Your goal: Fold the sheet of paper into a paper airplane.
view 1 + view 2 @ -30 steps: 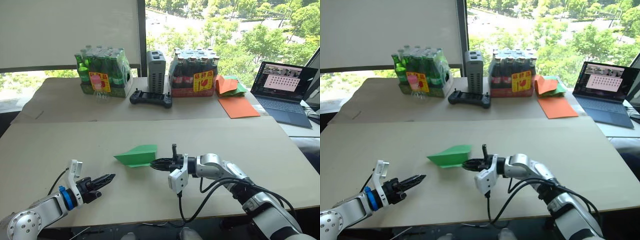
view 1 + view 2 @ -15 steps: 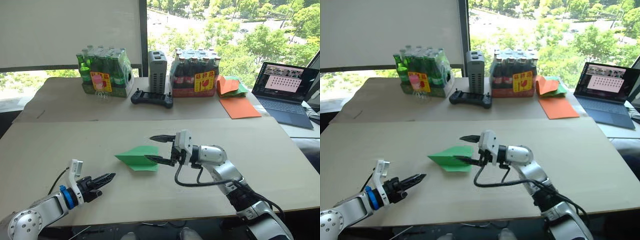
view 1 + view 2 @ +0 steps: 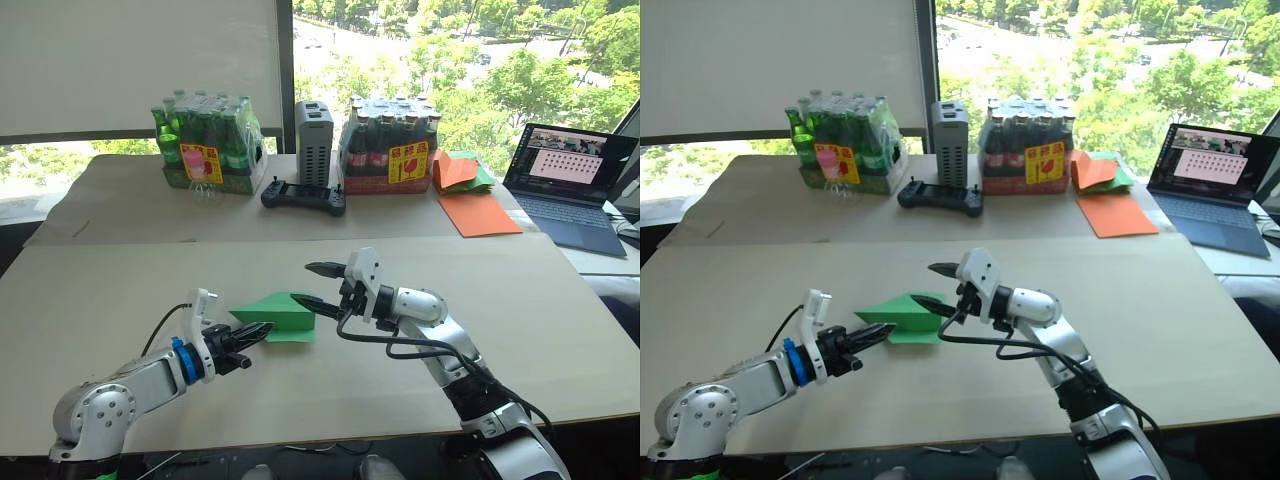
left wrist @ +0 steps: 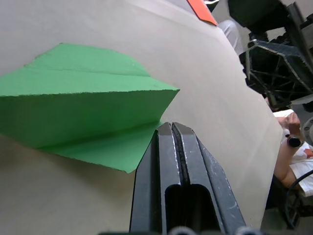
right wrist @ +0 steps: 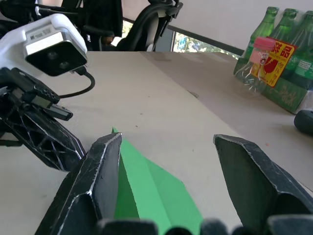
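lying mid-table, the paper airplane (image 3: 278, 315) sits between both arms. right gripper (image 3: 312, 287) spread wide, lower finger above the paper's right end; left gripper (image 3: 250, 334) pinched together, tip at its near edge (a shove could skid or crumple it).

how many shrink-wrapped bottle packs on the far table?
2. The green bottle pack stands on the left, the dark bottle pack on the right, with a grey box and a black controller between them.
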Motion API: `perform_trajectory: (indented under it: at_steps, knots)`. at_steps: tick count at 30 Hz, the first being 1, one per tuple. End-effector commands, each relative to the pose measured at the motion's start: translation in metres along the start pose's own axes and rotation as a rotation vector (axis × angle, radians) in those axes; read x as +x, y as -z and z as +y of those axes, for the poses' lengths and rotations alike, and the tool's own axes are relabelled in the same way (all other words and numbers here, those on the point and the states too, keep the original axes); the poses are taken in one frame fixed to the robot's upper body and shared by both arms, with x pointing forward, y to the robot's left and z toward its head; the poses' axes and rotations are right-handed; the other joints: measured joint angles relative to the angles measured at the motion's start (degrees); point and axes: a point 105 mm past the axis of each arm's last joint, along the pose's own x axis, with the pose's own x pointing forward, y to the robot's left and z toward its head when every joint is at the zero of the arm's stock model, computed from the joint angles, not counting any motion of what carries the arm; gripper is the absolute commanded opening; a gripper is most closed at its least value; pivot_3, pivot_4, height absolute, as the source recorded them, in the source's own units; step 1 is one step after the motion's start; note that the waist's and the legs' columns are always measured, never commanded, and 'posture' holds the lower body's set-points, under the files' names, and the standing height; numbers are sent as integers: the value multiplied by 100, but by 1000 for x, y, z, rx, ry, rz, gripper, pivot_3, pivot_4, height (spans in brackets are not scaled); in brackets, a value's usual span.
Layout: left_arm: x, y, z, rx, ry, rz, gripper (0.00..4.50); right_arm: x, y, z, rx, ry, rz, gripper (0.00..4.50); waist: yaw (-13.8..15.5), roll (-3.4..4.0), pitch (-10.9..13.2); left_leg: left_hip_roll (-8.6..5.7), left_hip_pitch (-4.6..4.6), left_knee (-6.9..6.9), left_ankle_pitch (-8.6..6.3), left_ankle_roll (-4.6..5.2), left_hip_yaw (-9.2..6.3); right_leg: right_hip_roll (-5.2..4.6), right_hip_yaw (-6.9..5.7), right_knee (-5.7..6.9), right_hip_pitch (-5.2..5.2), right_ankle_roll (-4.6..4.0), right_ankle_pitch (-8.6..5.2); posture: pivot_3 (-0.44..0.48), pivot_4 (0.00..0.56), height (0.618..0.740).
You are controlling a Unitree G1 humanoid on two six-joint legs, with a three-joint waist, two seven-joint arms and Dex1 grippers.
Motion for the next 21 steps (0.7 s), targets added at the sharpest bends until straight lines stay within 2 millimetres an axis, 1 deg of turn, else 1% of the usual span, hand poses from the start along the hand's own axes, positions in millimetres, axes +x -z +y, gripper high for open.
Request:
perform_trajectory:
  at_steps: [1, 5, 9, 10, 13, 14, 19, 21]
  knots:
    - [8, -1, 7, 51, -28, 4, 0, 0, -13, -11, -13, 62, -40, 3315, -2, 0, 0, 0, 0, 0, 0, 0, 0, 0, 1, 0, 0, 0, 0, 0, 150, 727]
    - [16, 6, 15, 69, -51, 37, 0, 2, -14, -18, -19, 115, -37, 3315, 14, 0, 0, -2, -2, 0, 0, 0, 0, -2, 0, -1, 0, 0, 0, 0, 150, 727]
    - [20, 17, 10, 80, -18, 77, 0, 4, -8, -22, -45, 159, -1, 3315, 9, 0, 0, -1, -2, 0, 0, 0, 1, -2, 0, -2, 0, 0, 0, 0, 150, 727]
    - [21, 19, 9, 80, -12, 83, 0, 4, -5, -23, -55, 165, 15, 3082, 6, 0, 0, 0, -1, 0, 0, 0, 1, -2, 0, -1, 0, 0, 0, 0, 150, 727]
    - [20, 24, 7, 79, -1, 97, 0, 5, 8, -23, -58, 168, 72, 2192, 8, 0, 0, -1, -2, 0, 0, 0, 1, -2, 0, -1, 0, 0, 0, 0, 150, 727]
    - [20, 25, 7, 77, 0, 98, 0, 5, 13, -23, -61, 164, 93, 1749, 7, 0, 0, -1, -1, 0, 0, 0, 1, -3, 0, -2, 1, 0, 0, 0, 150, 727]
    - [17, 26, 9, 71, -6, 99, 0, 9, 36, -16, -85, 125, 183, 61, -2, 0, 0, -1, 0, 0, 0, 0, 1, -2, 0, -1, 1, 1, 0, 0, 150, 727]
    - [16, 26, 9, 71, -10, 97, 0, 11, 39, -12, -71, 101, 189, 26, -7, 0, 0, 0, 0, 0, 0, 0, 1, -2, 0, 0, 0, 1, 0, 0, 150, 727]
